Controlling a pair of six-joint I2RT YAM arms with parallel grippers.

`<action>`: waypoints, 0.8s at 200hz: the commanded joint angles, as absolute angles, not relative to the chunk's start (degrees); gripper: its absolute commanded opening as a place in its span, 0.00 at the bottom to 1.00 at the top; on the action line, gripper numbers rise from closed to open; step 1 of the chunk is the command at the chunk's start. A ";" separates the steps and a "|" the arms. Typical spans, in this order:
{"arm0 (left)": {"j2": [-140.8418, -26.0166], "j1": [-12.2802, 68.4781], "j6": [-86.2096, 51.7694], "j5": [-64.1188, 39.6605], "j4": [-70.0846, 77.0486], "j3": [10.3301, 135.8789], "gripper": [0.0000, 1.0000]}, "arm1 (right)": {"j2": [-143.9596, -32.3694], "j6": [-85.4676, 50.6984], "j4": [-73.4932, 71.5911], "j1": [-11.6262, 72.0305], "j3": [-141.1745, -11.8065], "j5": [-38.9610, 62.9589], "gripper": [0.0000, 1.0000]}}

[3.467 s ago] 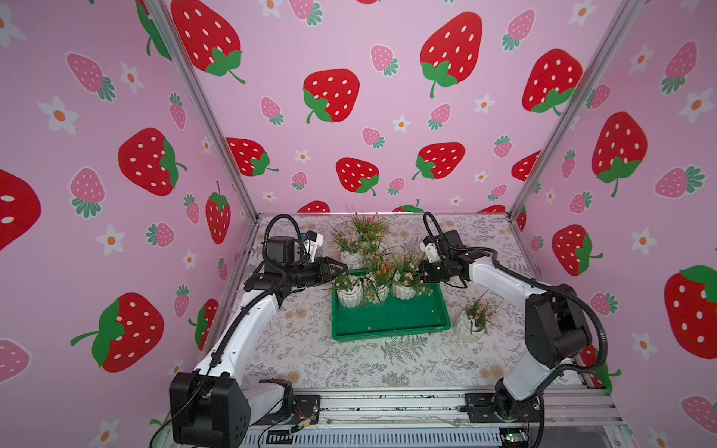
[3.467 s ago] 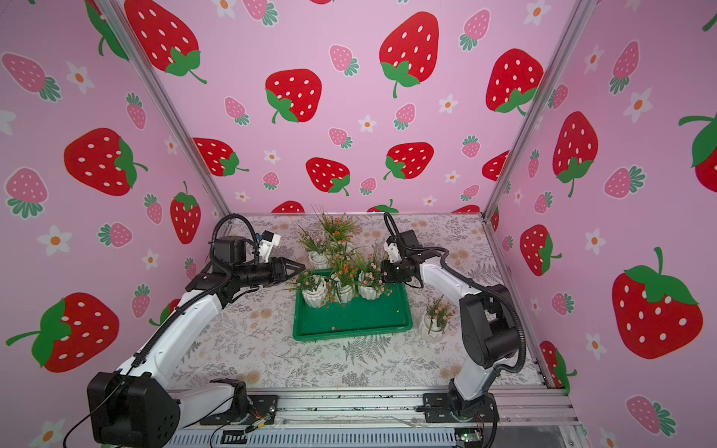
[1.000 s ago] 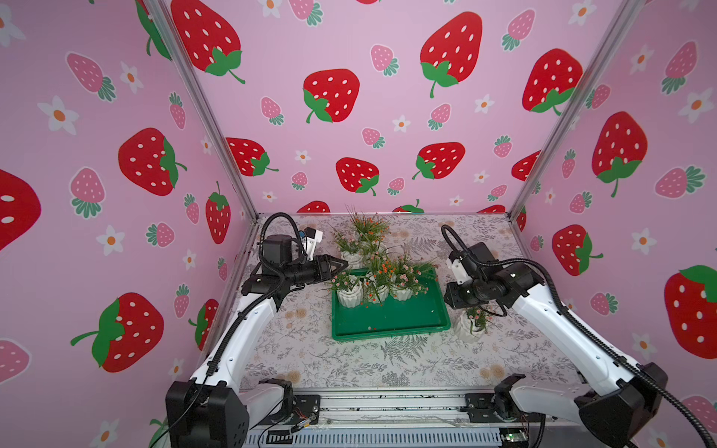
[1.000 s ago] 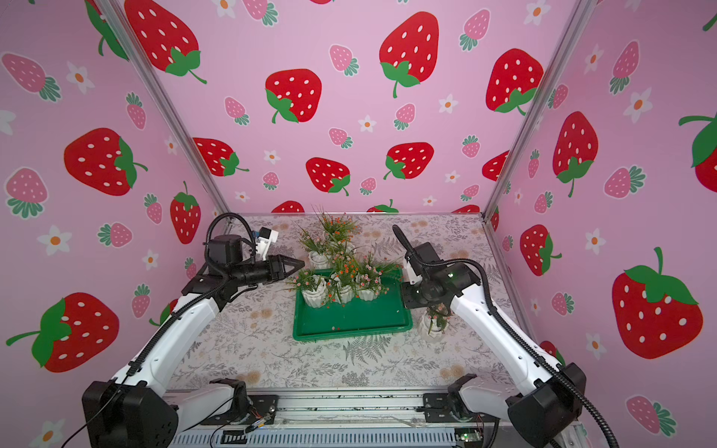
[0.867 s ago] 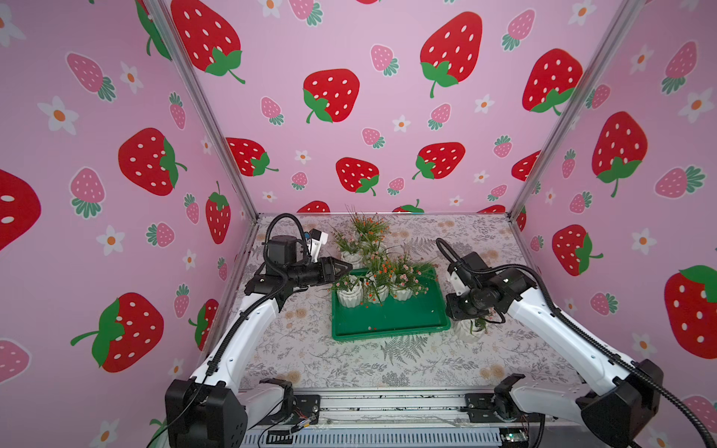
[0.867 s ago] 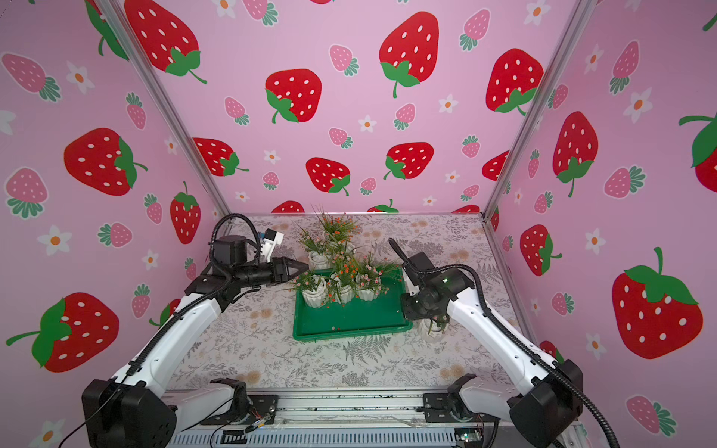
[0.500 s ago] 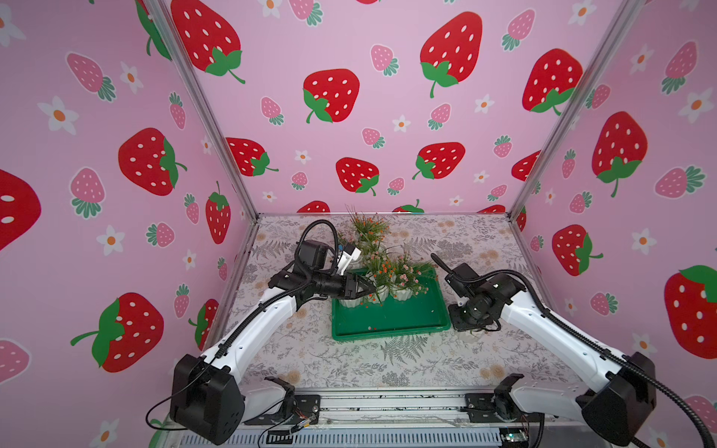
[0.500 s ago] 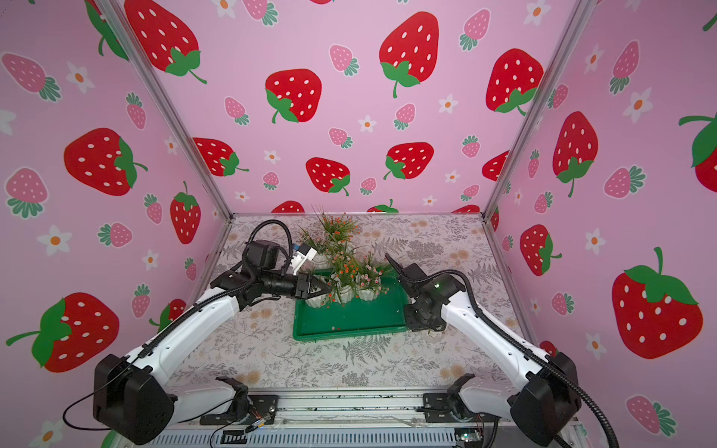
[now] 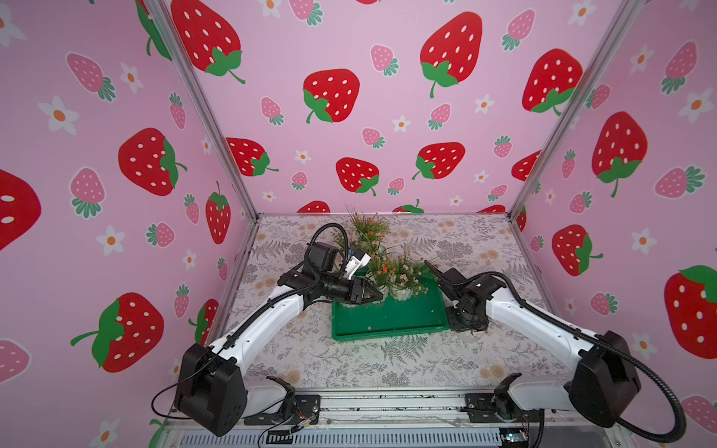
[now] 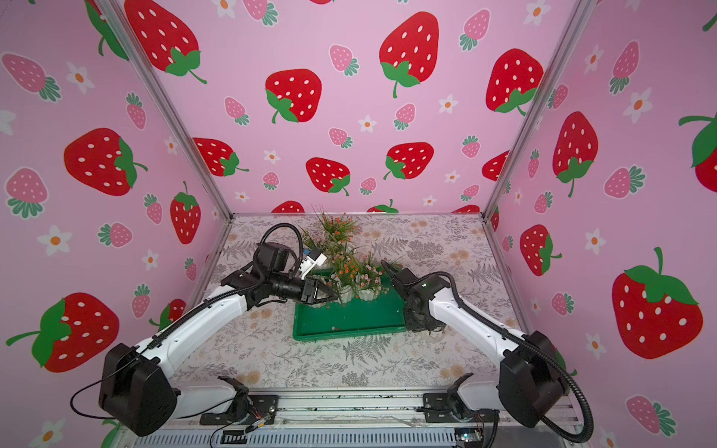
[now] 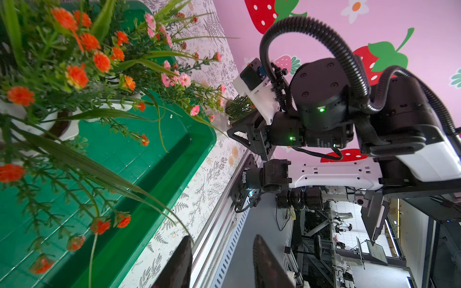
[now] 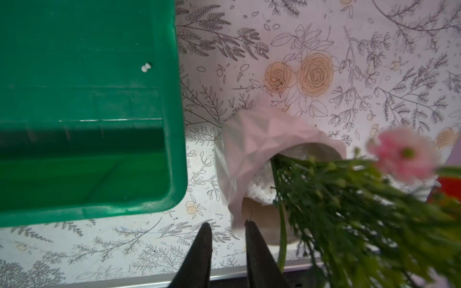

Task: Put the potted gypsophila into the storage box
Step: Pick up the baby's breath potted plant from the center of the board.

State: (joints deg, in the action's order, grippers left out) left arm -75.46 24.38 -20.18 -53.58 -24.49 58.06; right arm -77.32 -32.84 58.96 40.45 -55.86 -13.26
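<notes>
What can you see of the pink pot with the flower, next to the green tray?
The pink pot is pale, with angular facets, and looks like ceramic or plastic. Inside lies white filler, from which green stems and a blurred pink bloom lean. It sits on the flowered tablecloth beside the green tray, apart from it. The right end effector straddles its rim, one finger seemingly touching.

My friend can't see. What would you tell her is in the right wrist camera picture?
A pale pink flower pot with green stems and a blurry pink bloom sits on the flowery tablecloth, beside a corner of the green storage box. The right gripper pokes in, fingertips slightly apart, by the pot's rim.
</notes>
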 commanded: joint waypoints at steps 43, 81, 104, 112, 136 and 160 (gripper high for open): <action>-74.88 23.39 -18.17 -53.29 -25.60 60.34 0.43 | -78.97 -31.73 55.48 38.37 -54.08 -14.26 0.23; -74.93 22.52 -18.35 -52.65 -25.42 60.32 0.43 | -79.80 -31.64 54.08 38.12 -52.87 -13.30 0.19; -74.88 22.15 -18.51 -52.48 -25.31 60.28 0.43 | -80.22 -31.30 53.32 37.81 -52.22 -13.18 0.17; -74.80 22.09 -18.60 -52.47 -25.29 60.25 0.43 | -80.32 -31.12 53.03 37.71 -51.96 -13.02 0.17; -74.38 22.05 -18.47 -51.96 -25.31 60.07 0.43 | -80.73 -30.42 52.60 37.44 -51.66 -12.92 0.11; -74.09 21.64 -18.34 -51.24 -25.43 60.11 0.43 | -79.11 -30.50 53.02 37.37 -51.55 -13.52 0.03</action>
State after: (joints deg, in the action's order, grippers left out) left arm -75.29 22.26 -19.31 -51.77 -24.51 58.06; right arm -79.31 -30.48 53.43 37.85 -53.15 -12.91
